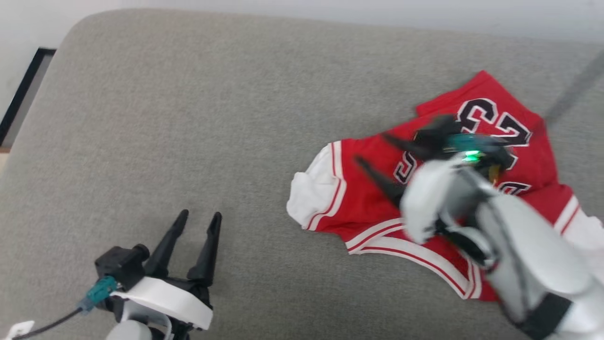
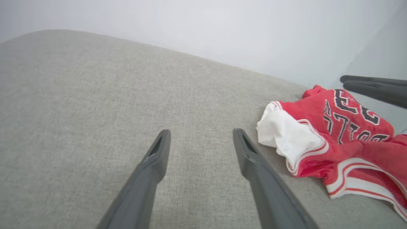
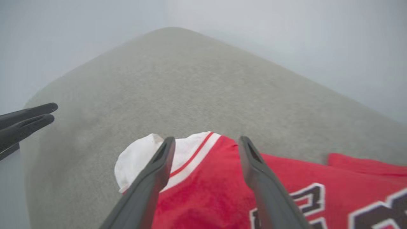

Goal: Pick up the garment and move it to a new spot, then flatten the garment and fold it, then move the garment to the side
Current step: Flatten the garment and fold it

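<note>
The red jersey (image 1: 358,203) (image 2: 346,149) (image 3: 206,190) lay rumpled on the grey bench (image 1: 188,118) (image 2: 95,95) (image 3: 190,79), one white sleeve turned outward. The right gripper (image 1: 370,148) (image 3: 206,141) hung over the jersey near that sleeve, its fingers spread and released, grasping nothing. The left gripper (image 1: 200,215) (image 2: 201,131) sat well apart from the jersey on the sleeve's side, also spread wide and empty.

Head view's a bit smeary: the right gripper (image 1: 372,148) and its forearm (image 1: 519,236) blur at centre right and cover most of the garment (image 1: 358,203) lettering. Garment's cut off at the right edge, and the grey streak (image 1: 573,89) at upper right is too blurred to tell.
</note>
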You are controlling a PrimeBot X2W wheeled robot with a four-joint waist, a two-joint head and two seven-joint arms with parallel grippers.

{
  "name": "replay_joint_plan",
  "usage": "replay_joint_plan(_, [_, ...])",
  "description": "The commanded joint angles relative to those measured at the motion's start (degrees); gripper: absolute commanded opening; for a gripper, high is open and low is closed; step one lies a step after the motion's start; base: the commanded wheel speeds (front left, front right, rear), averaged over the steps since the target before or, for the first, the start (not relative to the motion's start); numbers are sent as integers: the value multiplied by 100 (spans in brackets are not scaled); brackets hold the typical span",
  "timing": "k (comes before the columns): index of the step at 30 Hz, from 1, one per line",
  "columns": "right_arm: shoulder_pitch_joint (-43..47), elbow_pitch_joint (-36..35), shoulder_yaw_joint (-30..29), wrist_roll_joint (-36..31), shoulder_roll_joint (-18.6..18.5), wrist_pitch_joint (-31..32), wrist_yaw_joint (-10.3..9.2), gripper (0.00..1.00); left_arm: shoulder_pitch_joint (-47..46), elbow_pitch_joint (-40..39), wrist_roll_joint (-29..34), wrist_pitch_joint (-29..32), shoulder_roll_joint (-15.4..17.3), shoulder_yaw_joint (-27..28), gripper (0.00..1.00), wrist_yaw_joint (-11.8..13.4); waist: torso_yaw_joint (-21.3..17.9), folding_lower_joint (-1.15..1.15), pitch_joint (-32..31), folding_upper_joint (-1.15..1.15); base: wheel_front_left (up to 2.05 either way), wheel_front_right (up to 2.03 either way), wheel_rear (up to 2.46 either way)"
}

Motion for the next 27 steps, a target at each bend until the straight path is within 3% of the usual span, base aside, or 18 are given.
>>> replay_joint_plan(1, [163, -107, -179, -35, -67, -83, -2, 100, -24, -58, -16, -30, 72, -11, 100, 12, -143, 0, -119, 0, 0, 0, 0])
replay_joint_plan(4, [676, -528, -1025, -243, -309, -215, -2, 100, -246, -242, -98, -30, 399, -127, 100, 12, -296, 0, -193, 0, 0, 0, 0])
replay_joint_plan(9, [1610, -1195, -2430, -717, -352, -206, -1, 100, -706, -454, -417, -30, 1215, -675, 100, 12, -631, 0, -190, 0, 0, 0, 0])
replay_joint_plan(16, [2648, -1827, -3261, -1212, -335, 488, -2, 100, -1488, -501, -1441, 94, 2436, -1816, 100, 12, -1078, 0, -74, 0, 0, 0, 0])
replay_joint_plan(22, [2963, -2238, -3741, -1328, 15, 453, -2, 100, -2254, -826, -3463, 1459, 3165, -2790, 100, 12, -1385, 0, 141, 0, 0, 0, 0])
replay_joint_plan(27, [2969, -2415, -3791, -1466, 315, 310, -1, 100, -2748, -934, -5010, 2863, 3603, -3090, 100, 12, -1643, 0, 387, 0, 0, 0, 0])
